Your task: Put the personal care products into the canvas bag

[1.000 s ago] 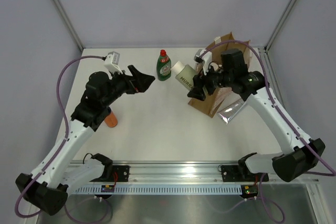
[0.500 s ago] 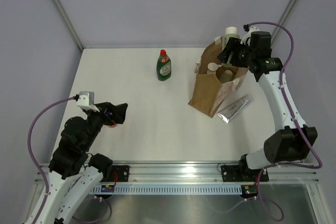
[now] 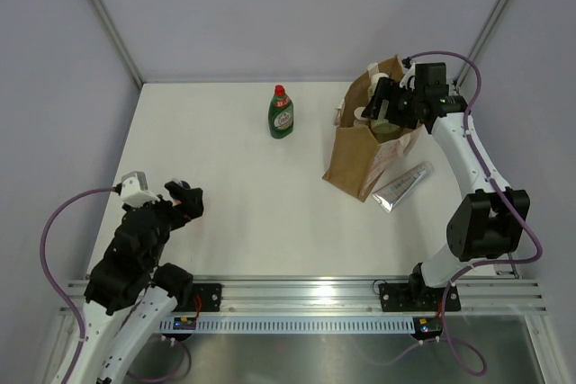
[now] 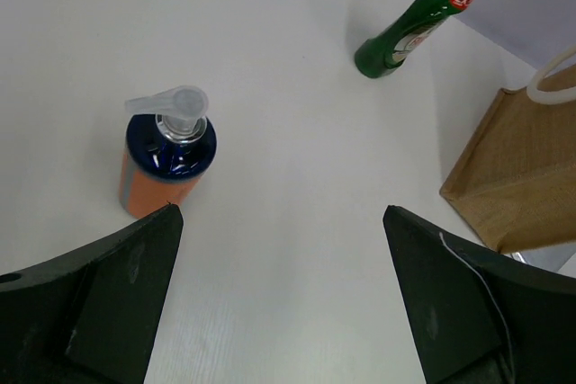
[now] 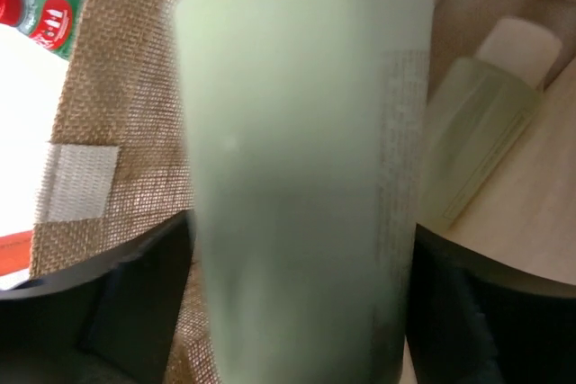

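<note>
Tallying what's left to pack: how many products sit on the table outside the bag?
3: green bottle at the far middle, silver tube beside the canvas bag, orange pump bottle near the left gripper. Arms may hide more.

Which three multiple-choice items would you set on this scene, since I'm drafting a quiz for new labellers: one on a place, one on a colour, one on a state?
1. Where does the flat silver tube lie?
A. Between the left arm's fingers
B. On the white table beside the upright tan woven canvas bag
C. At the table's far left corner

2. What colour is the cap of the dark green plastic bottle?
A. White
B. Blue
C. Red

3. How does the left end effector stand?
A. Open, with nothing between its fingers
B. Shut on a bottle
C. Shut on a bag handle

Answers:
1 B: the top view shows the tube lying by the bag's base.
2 C: the cap is red in both the top and left wrist views.
3 A: the left wrist view shows its fingers wide apart over bare table.
</note>
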